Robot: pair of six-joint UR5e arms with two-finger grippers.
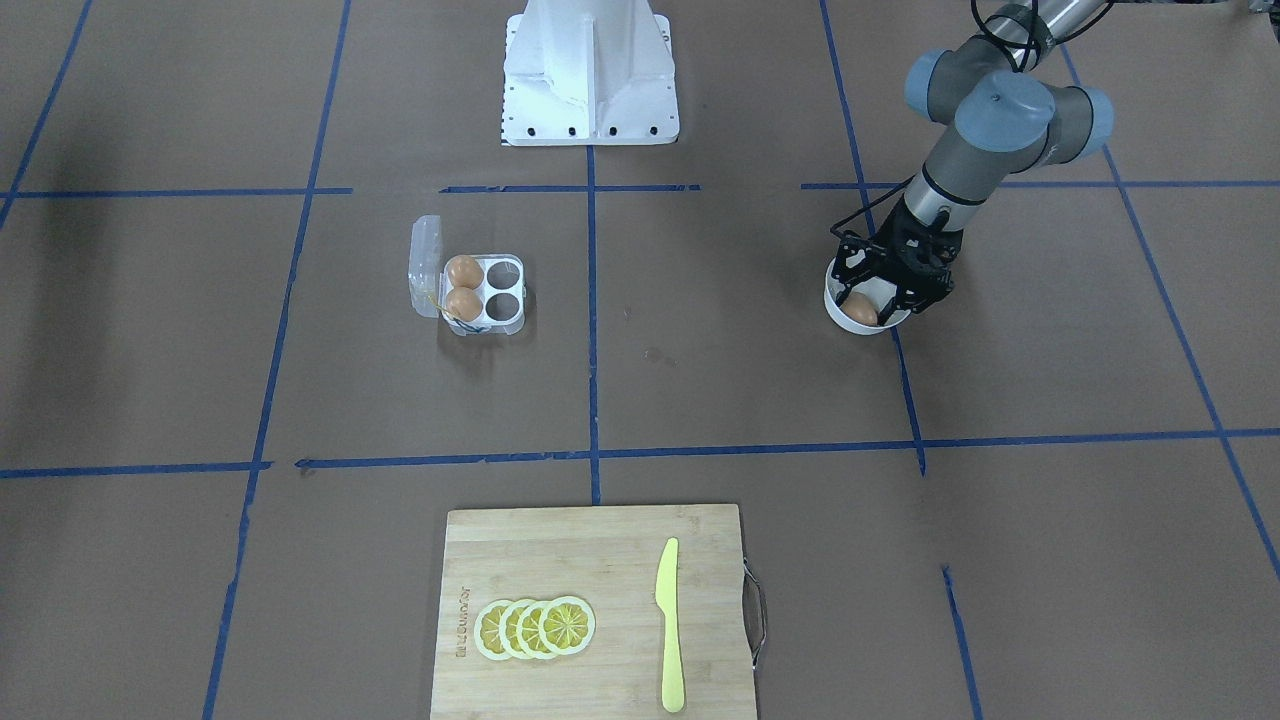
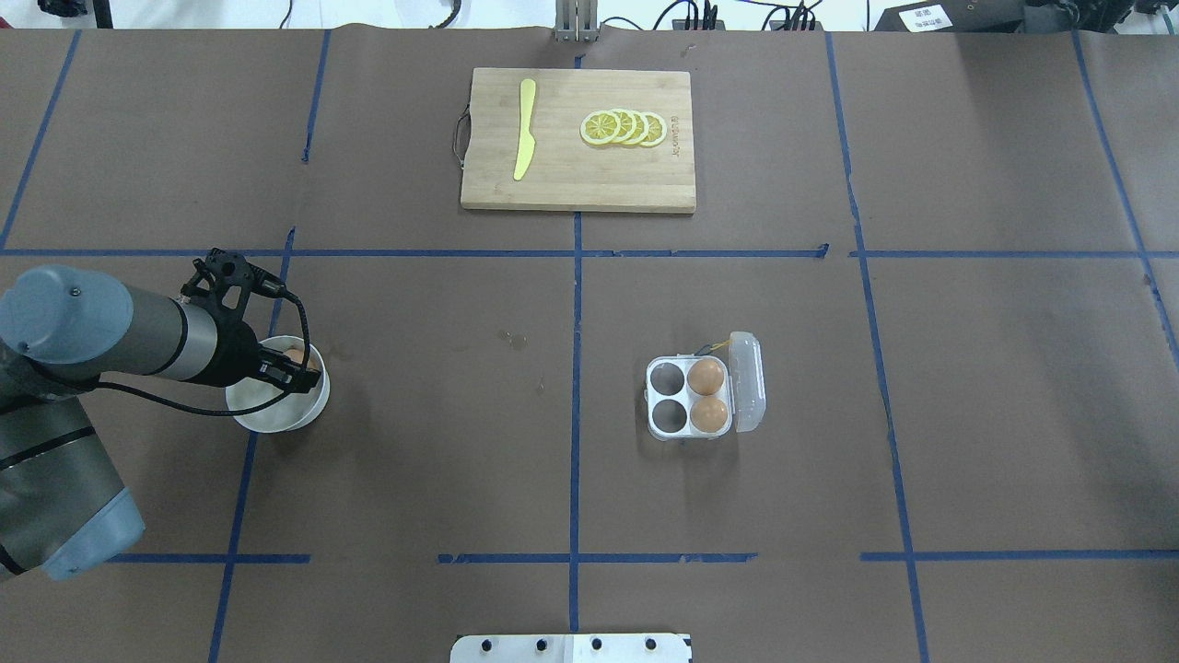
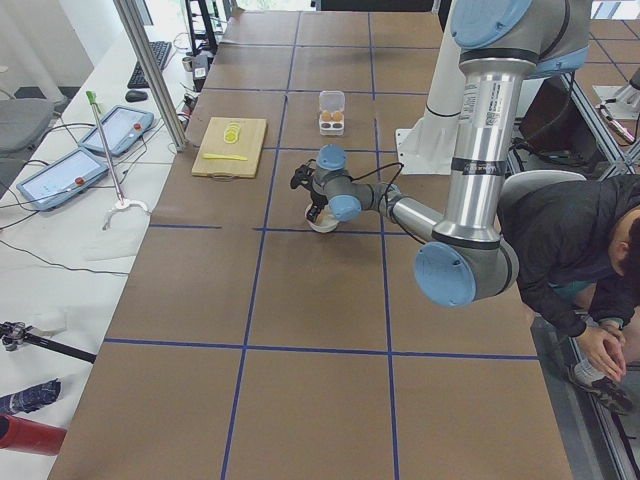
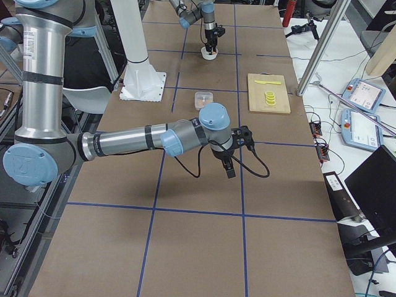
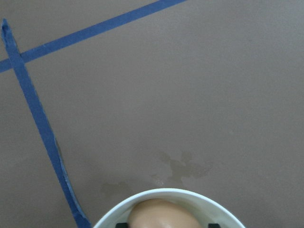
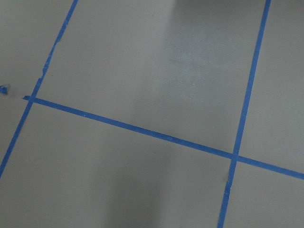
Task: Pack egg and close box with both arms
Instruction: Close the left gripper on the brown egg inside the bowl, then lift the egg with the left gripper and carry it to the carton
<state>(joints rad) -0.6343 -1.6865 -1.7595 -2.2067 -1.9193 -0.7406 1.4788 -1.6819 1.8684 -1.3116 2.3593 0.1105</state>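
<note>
The egg (image 1: 860, 311) lies in a round white bowl (image 1: 840, 314) on my left side; it also shows in the left wrist view (image 5: 161, 216). My left gripper (image 1: 884, 291) reaches down into the bowl, with its dark fingertips (image 5: 122, 224) on either side of the egg, gripping it. The box (image 1: 497, 297) stands open mid-table, its lid (image 1: 425, 265) folded back. Two brown eggs (image 1: 463, 287) fill the two cells next to the lid; the other two cells are empty. My right gripper (image 4: 229, 168) hovers over bare table far from the box; I cannot tell if it is open or shut.
A bamboo cutting board (image 1: 560, 560) with lemon slices (image 1: 535, 628) and a yellow knife (image 1: 669, 625) lies at the operators' edge. The white pedestal (image 1: 590, 75) stands at the robot's side. A person (image 3: 570, 240) crouches beside the table.
</note>
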